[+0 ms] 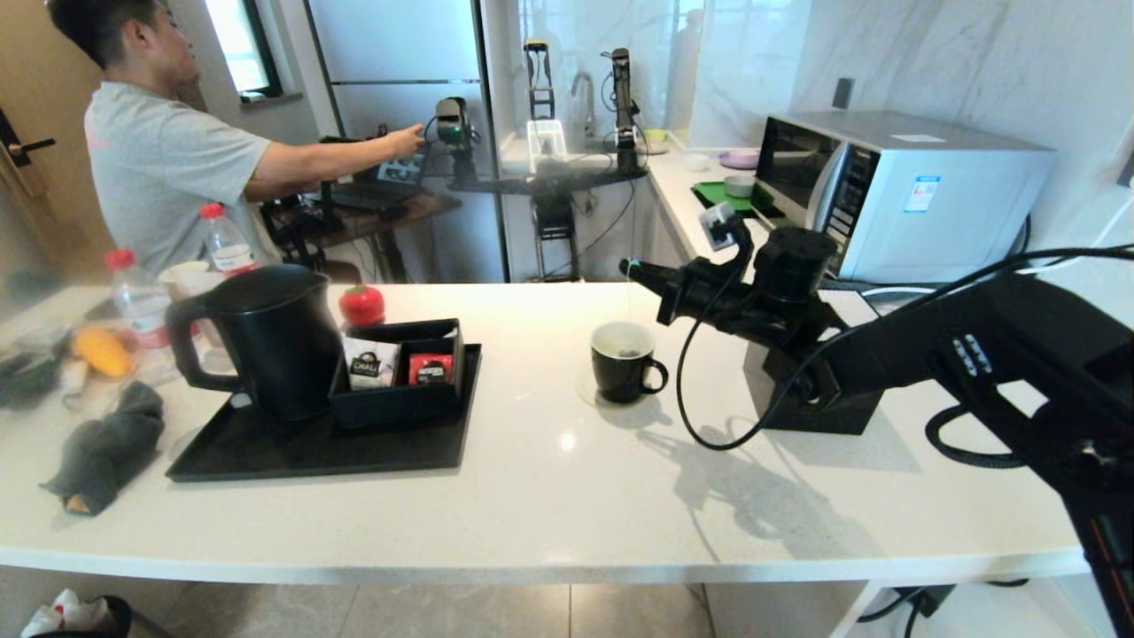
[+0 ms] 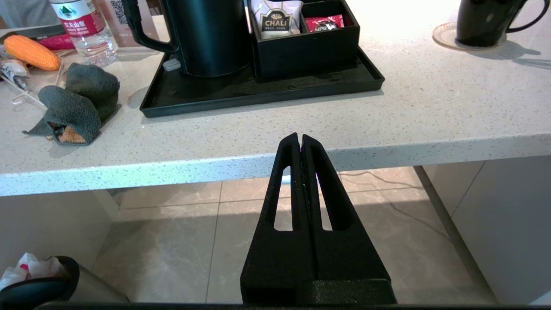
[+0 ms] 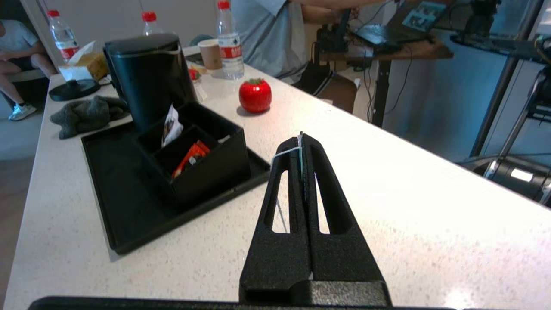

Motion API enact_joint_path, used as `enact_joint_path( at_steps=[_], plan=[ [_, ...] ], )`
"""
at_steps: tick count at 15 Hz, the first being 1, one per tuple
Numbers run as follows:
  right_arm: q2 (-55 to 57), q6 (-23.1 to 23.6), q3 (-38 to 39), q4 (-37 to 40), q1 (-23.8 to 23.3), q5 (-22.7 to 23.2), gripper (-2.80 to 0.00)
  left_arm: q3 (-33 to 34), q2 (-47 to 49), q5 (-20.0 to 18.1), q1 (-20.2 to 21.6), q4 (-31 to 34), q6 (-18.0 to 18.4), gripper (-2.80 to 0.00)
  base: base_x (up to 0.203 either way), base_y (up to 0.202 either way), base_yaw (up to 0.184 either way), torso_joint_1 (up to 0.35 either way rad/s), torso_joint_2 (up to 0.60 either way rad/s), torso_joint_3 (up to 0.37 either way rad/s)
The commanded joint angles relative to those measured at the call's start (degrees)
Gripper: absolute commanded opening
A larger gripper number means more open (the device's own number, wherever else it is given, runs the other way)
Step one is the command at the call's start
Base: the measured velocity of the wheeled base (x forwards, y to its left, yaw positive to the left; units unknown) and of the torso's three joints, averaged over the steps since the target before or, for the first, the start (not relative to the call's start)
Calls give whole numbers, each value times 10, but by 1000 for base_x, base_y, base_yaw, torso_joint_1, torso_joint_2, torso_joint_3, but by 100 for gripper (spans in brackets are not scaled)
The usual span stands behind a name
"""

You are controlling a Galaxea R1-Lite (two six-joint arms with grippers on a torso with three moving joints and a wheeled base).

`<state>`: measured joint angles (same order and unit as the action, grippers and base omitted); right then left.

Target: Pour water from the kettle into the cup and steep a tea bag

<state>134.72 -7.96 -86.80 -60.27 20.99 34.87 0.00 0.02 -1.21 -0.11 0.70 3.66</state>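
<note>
The black kettle [image 1: 266,341] stands with its lid on at the left end of a black tray [image 1: 310,456]; it also shows in the left wrist view [image 2: 211,38] and the right wrist view [image 3: 148,77]. To the right, the black cup [image 1: 623,361] [image 2: 482,23] sits on a coaster. My right gripper [image 1: 627,266] [image 3: 301,137] hovers just above the cup, shut on the tag end of the white string [image 3: 282,151]. The tea bag [image 1: 627,353] is a small dark spot inside the cup. Whether there is water in the cup I cannot make out. My left gripper [image 2: 300,137] is shut and empty, below the counter's front edge.
A black divided box [image 1: 403,368] on the tray holds a white CHALI packet and a red packet. A red tomato-shaped jar [image 1: 361,304], bottles [image 1: 226,239] and a grey cloth [image 1: 111,447] lie left. A black box [image 1: 824,399] and a microwave [image 1: 895,190] stand right. A person [image 1: 168,151] is behind.
</note>
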Motion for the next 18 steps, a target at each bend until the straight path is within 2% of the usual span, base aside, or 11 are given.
enact_joint_path(
  at_steps=[1,5,9,12,16,18],
  plan=[
    [14,0,29,-21,0,3,-280,0,0,0,0,0,0,-280,0,0,0,0,0,0],
    [19,0,82,-58,0,3,-280,0,0,0,0,0,0,-280,0,0,0,0,0,0],
    [24,-1,80,-59,0,3,-280,0,0,0,0,0,0,-280,0,0,0,0,0,0],
    [20,-3,29,-38,-4,4,-280,0,0,0,0,0,0,-280,0,0,0,0,0,0],
    [13,-3,-85,41,-18,4,-280,0,0,0,0,0,0,-280,0,0,0,0,0,0],
    [13,-3,-113,69,-24,4,-280,0,0,0,0,0,0,-280,0,0,0,0,0,0]
  ],
)
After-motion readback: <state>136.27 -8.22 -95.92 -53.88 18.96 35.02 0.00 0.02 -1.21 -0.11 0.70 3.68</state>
